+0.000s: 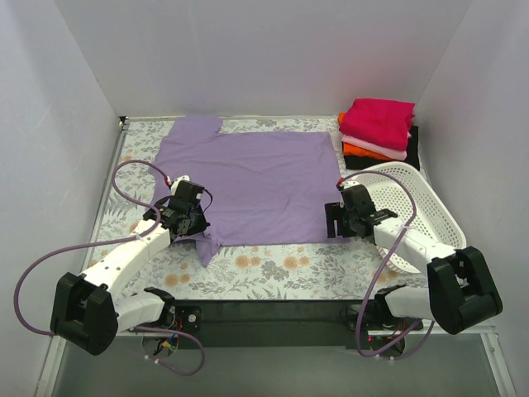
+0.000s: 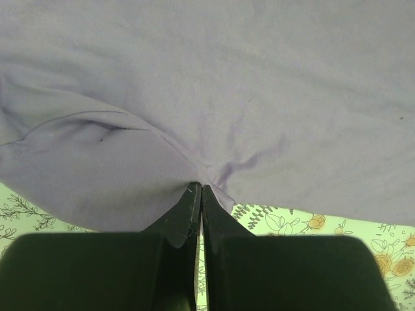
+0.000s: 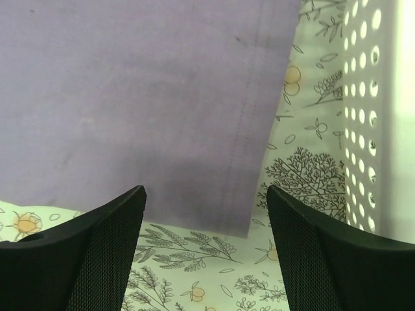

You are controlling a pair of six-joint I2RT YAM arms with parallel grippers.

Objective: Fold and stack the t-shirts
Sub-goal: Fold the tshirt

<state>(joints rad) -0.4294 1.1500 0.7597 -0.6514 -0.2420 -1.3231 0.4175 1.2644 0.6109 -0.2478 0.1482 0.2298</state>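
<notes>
One lavender-purple t-shirt lies spread flat across the middle of the floral counter, its straight hem toward the right and one sleeve reaching the far edge. Four folded shirts sit stacked in the far right corner: magenta on top, then pale pink, orange and black. I have a bare strip of counter along the near edge and another down the left side. On the right the white lattice basket, tilted up, crowds close to the hem. My left arm reaches low from the near left, and the left jaws are clamped on a pinch of cloth by the near-left sleeve. My right arm bends toward the shirt's near-right corner, where the right jaws stand wide apart above the hem, gripping nothing.
</notes>
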